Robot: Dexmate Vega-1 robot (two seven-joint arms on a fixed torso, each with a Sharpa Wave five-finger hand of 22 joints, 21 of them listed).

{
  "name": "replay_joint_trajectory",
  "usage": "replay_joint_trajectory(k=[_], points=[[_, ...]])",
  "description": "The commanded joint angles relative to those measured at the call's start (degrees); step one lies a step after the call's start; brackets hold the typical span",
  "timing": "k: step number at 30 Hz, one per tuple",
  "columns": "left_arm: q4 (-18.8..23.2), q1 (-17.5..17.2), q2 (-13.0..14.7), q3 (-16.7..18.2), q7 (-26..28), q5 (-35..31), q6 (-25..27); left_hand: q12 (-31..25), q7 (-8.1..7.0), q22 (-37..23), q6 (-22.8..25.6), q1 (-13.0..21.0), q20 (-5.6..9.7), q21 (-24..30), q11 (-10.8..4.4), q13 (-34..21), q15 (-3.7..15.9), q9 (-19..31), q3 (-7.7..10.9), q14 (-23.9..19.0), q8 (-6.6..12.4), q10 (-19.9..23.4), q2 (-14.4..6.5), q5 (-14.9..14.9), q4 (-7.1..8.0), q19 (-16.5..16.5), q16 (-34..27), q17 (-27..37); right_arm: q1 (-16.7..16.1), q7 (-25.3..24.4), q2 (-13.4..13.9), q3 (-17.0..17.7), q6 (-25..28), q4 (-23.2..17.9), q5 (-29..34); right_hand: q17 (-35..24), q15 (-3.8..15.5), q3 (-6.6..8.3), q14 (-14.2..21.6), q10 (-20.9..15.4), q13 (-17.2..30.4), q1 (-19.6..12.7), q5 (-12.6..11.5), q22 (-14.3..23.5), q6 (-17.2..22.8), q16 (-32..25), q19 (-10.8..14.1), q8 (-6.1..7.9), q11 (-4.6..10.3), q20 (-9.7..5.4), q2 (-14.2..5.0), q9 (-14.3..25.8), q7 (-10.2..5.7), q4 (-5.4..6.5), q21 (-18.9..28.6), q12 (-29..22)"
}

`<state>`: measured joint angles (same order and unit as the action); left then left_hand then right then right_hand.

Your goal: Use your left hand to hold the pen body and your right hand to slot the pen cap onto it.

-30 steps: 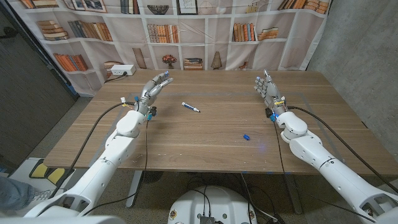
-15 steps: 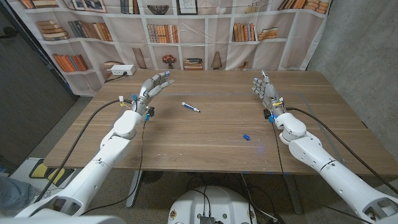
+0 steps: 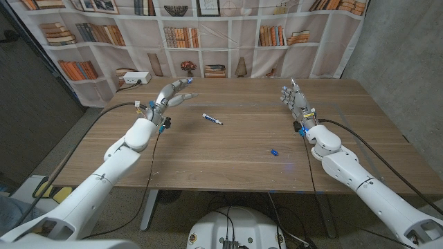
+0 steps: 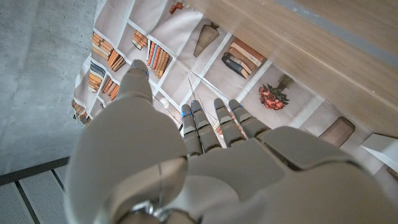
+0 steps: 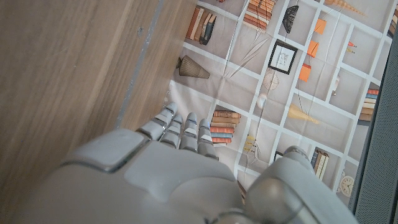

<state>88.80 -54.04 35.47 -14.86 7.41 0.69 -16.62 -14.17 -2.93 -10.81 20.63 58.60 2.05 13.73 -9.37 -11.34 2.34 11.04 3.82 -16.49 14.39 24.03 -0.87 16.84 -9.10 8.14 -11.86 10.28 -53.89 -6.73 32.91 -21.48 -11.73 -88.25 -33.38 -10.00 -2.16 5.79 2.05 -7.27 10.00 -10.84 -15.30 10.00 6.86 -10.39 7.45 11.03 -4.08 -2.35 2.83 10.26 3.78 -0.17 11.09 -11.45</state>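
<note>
Two small things lie loose on the wooden surface, and neither is in a hand yet. Starting at the robot's left, the left hand hovers above the far left part of the surface, near the far edge, with its fingers spread and reaching toward the middle, holding nothing; its wrist camera looks along the back of the hand at the bookshelf backdrop and shows no pen. Just to the right of those fingers, toward the near edge, lies the pen body, a slim white stick with a dark blue end, flat on the surface a little left of centre. Its long axis runs on a slant, the far end pointing toward the left hand and the near end toward the right near corner. Farther right and closer to the near edge sits the pen cap, a small blue piece, well apart from the pen body. At the right, the right hand stands upright near the far edge, its fingers extended and close together, holding nothing. By my reckoning the left hand is plainly the nearer one to the pen body and need only come across and down over it, while the cap lies toward the near edge from the right hand, beside that forearm.
</note>
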Motion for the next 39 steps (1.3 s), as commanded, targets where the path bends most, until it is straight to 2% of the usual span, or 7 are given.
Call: replay_joint_trajectory(k=[1,5,7,16,25,30,39], points=[[3.6,0.1,3.6,-2.2,6.0,-8.3,3.5,0.3,-0.62,-0.2,0.9,1.5,1.54,-0.2,-0.57,-0.2,3.78,0.2,0.28,-1.0,0.11,1.0,-0.3,-0.3,-0.3,0.1,0.0,0.1,0.1,-0.1,0.1,0.3,-0.6,0.3,0.2,-0.3,-0.3,-0.1,0.0,0.0,0.3,-0.7,0.1,0.3,0.2,-0.1,0.1,0.13,-0.04,-1.06,-0.15,0.3,0.34,-0.35,0.1,0.1],[4.0,0.8,4.8,-3.0,6.7,-10.2,3.8,0.1,-0.82,-0.2,2.3,2.3,1.81,0.1,-0.92,-0.3,4.05,0.2,0.62,-1.7,0.48,2.0,-0.8,-0.4,-0.08,0.9,-0.2,0.2,-0.5,-0.7,0.3,0.5,-0.5,-0.4,0.3,-0.3,-0.3,-0.13,0.0,0.1,0.3,-0.7,0.1,0.3,0.2,-0.2,0.0,0.11,0.04,-1.04,-0.16,0.3,0.31,-0.37,0.1,0.1],[4.4,1.3,5.8,-3.5,6.7,-11.6,4.2,0.0,-0.88,-0.2,2.5,2.8,2.04,0.3,-1.62,-0.3,4.56,0.2,0.77,-2.3,0.41,2.7,-1.1,-0.5,0.06,1.4,-0.3,0.2,-0.9,-1.0,0.3,0.6,-0.6,-0.7,0.3,-0.3,-0.31,-0.14,0.0,0.1,0.3,-0.7,0.1,0.3,0.2,-0.1,0.0,0.12,0.02,-1.03,-0.17,0.3,0.28,-0.37,0.1,0.1],[8.1,2.2,10.3,-5.4,7.9,-19.3,8.2,0.4,-1.06,-0.2,2.4,4.1,2.26,0.4,-2.03,-0.2,5.07,0.2,1.23,-3.5,0.04,2.9,-1.7,-0.9,0.19,2.1,-0.4,0.2,-2.0,-1.9,0.4,1.0,-1.0,-1.6,0.4,-0.3,-0.23,-0.2,0.1,0.0,0.3,-0.7,0.2,0.3,0.2,-0.2,0.0,0.12,0.1,-1.0,-0.2,0.3,0.24,-0.4,0.1,0.0],[13.2,4.8,16.3,-7.1,1.6,-24.7,14.4,0.7,-2.01,-0.2,2.7,4.9,2.49,0.1,-2.03,-0.2,5.47,0.3,1.21,-3.3,-0.15,3.0,-1.5,-1.3,0.3,1.6,0.0,0.1,-0.6,-0.7,-0.4,0.2,-1.1,-0.6,0.4,-0.3,-0.22,-0.26,0.3,0.0,0.3,-0.7,0.2,0.3,0.2,-0.3,0.1,0.09,0.14,-0.97,-0.26,0.3,0.22,-0.41,0.1,0.0],[15.1,5.9,18.7,-7.6,-0.5,-27.1,16.3,0.9,-1.88,-0.1,2.8,5.1,2.33,0.1,-2.1,-0.2,5.44,0.3,1.23,-3.4,-0.23,2.9,-1.5,-1.4,0.39,1.6,0.1,0.1,0.1,-0.8,-0.5,0.0,-0.9,-0.7,0.9,-0.3,-0.34,-0.39,1.3,0.1,0.3,-0.7,0.4,0.3,0.1,-0.6,1.4,0.03,0.06,-0.74,-0.3,0.3,0.28,-0.43,0.6,0.0],[18.1,8.5,21.8,-9.2,-6.3,-30.4,19.5,0.5,-2.03,-0.1,4.6,5.8,2.55,0.0,-2.24,-0.2,5.91,0.3,1.31,-4.1,0.17,5.0,-1.7,-1.8,0.62,1.7,0.1,0.1,-0.2,-1.3,-0.8,0.4,-1.5,-0.1,0.8,-0.4,-0.33,-0.46,1.3,0.0,0.3,-0.8,0.4,0.2,0.1,-0.5,1.4,0.01,-0.07,-0.85,-0.36,0.3,0.38,-0.46,0.5,-0.1]])
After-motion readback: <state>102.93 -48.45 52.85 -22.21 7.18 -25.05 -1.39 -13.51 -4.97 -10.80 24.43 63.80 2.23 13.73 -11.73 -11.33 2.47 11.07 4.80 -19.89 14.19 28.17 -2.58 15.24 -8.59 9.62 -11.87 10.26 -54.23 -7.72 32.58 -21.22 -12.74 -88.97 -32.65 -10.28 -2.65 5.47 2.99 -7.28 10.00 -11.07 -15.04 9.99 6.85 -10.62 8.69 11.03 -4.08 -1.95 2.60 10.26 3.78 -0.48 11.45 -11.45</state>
